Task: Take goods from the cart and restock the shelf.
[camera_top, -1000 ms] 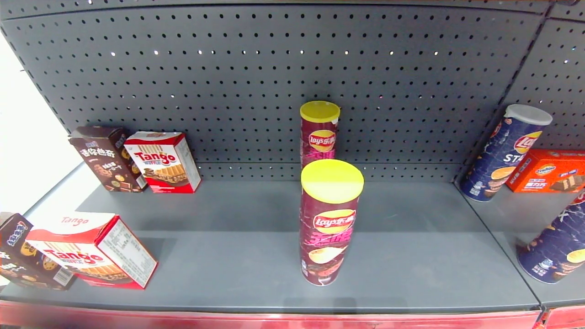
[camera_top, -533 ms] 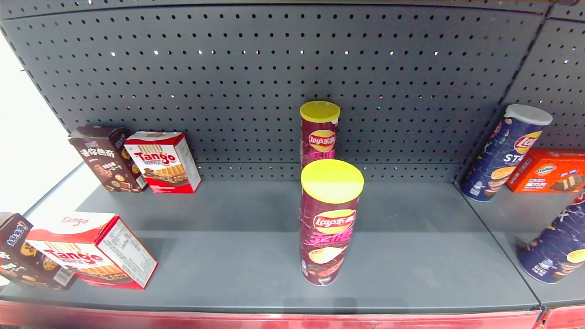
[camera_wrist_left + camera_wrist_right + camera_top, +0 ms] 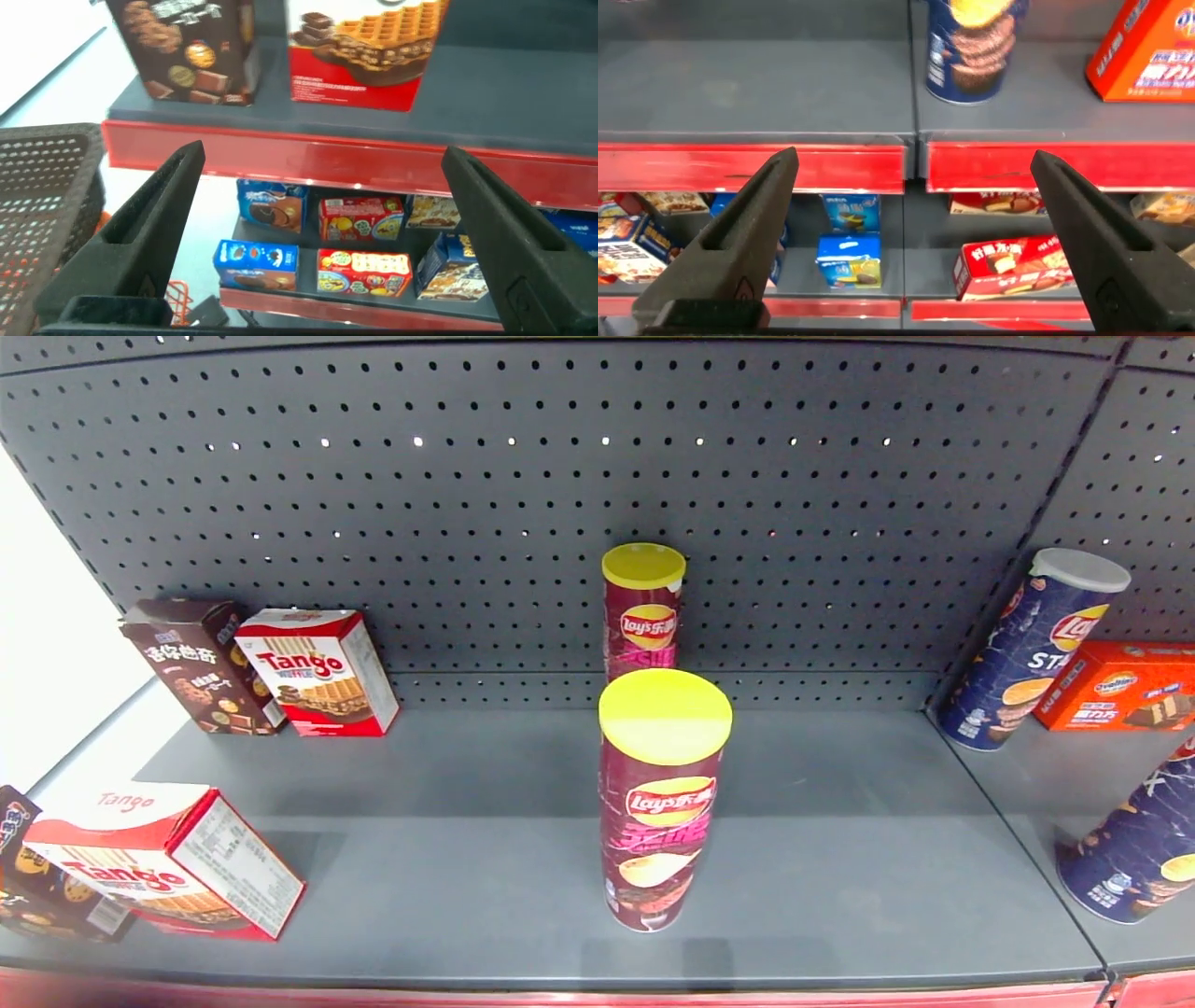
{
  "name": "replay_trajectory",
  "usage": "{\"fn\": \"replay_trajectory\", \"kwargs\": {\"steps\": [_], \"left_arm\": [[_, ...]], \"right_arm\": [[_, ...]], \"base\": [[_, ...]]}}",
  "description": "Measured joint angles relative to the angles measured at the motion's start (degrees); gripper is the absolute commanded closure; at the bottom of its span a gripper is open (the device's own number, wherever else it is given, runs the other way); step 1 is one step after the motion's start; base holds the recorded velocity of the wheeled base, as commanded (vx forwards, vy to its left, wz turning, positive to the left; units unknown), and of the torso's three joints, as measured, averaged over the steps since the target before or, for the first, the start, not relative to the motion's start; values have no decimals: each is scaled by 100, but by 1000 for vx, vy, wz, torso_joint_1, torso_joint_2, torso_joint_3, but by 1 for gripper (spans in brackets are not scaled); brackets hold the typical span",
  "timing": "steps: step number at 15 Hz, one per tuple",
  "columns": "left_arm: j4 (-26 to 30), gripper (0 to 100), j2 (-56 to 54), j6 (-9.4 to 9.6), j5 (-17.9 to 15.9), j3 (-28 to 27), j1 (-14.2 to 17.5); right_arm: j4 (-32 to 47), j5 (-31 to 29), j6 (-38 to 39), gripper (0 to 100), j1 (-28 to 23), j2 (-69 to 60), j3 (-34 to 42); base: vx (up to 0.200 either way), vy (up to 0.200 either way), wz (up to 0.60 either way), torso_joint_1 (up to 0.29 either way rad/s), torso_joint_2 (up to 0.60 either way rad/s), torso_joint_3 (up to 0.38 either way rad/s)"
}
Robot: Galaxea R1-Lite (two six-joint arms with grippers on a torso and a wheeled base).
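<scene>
The grey shelf [image 3: 840, 859] carries two upright maroon chip cans with yellow lids, one near the front [image 3: 658, 812] and one against the pegboard [image 3: 642, 611]. My left gripper [image 3: 318, 252] is open and holds nothing; it hangs below the shelf's red front edge [image 3: 327, 159], under a dark cookie box [image 3: 182, 47] and a wafer box [image 3: 360, 47]. A black mesh cart basket [image 3: 42, 205] is beside it. My right gripper [image 3: 915, 243] is open with nothing in it, in front of the red edge [image 3: 785, 168], below a blue chip can [image 3: 971, 47].
Wafer boxes [image 3: 159, 863] [image 3: 317, 670] and dark cookie boxes [image 3: 201, 663] [image 3: 37, 887] stand at the shelf's left. Blue cans [image 3: 1027, 649] [image 3: 1134, 849] and an orange box [image 3: 1120, 686] fill the neighbouring bay on the right. Lower shelves hold small snack boxes [image 3: 845, 261].
The head view has shifted slightly, so the whole picture sits a little differently. Nothing on the shelf has moved.
</scene>
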Motion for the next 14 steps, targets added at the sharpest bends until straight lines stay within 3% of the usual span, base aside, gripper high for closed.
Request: {"fn": "replay_trajectory", "kwargs": {"steps": [8,10,14], "left_arm": [[2,0,-2,12,5,0,-2],[2,0,-2,4,2,0,-2],[2,0,-2,6,2,0,-5]], "right_arm": [[-9,5,0,0,-6,0,0],[-9,2,2,0,-6,0,0],[-16,2,2,0,-11,0,0]], "base": [[0,0,0,0,0,0],[-200,0,0,2,-2,2],[0,0,0,0,0,0]]}}
